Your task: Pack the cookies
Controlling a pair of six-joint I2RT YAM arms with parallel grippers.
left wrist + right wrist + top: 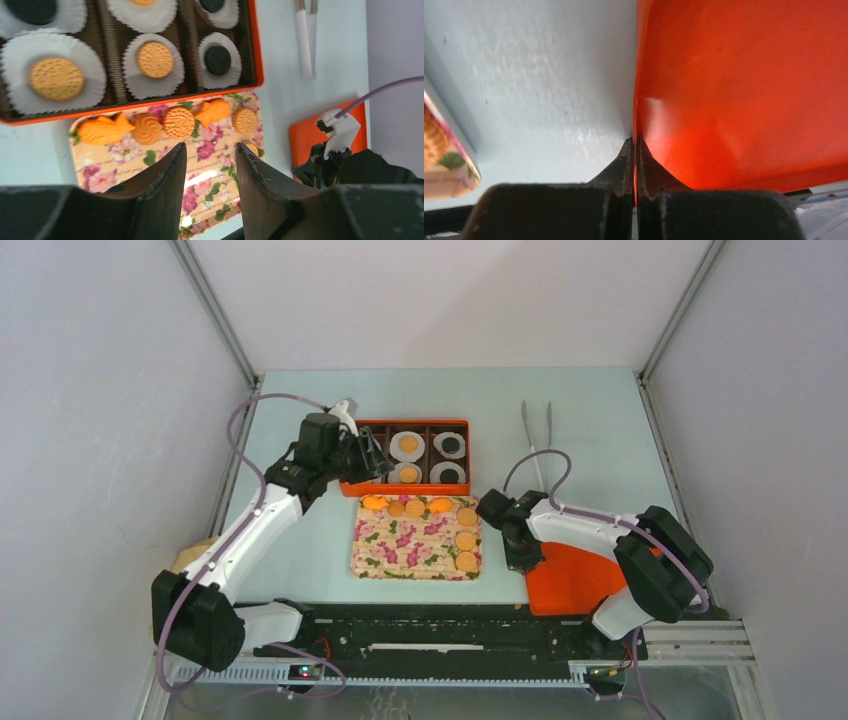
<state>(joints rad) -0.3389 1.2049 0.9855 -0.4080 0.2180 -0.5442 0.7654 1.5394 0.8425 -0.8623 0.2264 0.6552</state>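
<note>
Golden-orange cookies [415,507] lie along the far and right edges of a floral tray [400,555]. An orange box [415,423] behind it holds white paper cups with orange cookies [408,445] and black cookies [451,445]. My left gripper [370,457] hovers over the box's left end; in the left wrist view it [210,149] is open and empty above the tray [100,162], with tray cookies [179,121] just ahead. My right gripper [522,552] is shut on the left rim of the orange lid [575,575], as the right wrist view [635,142] shows.
Metal tongs [535,430] lie on the table at the far right of the box, and also show in the left wrist view [305,35]. The lid [749,90] rests at the near right. A corner of the tray [449,170] is left of the right gripper.
</note>
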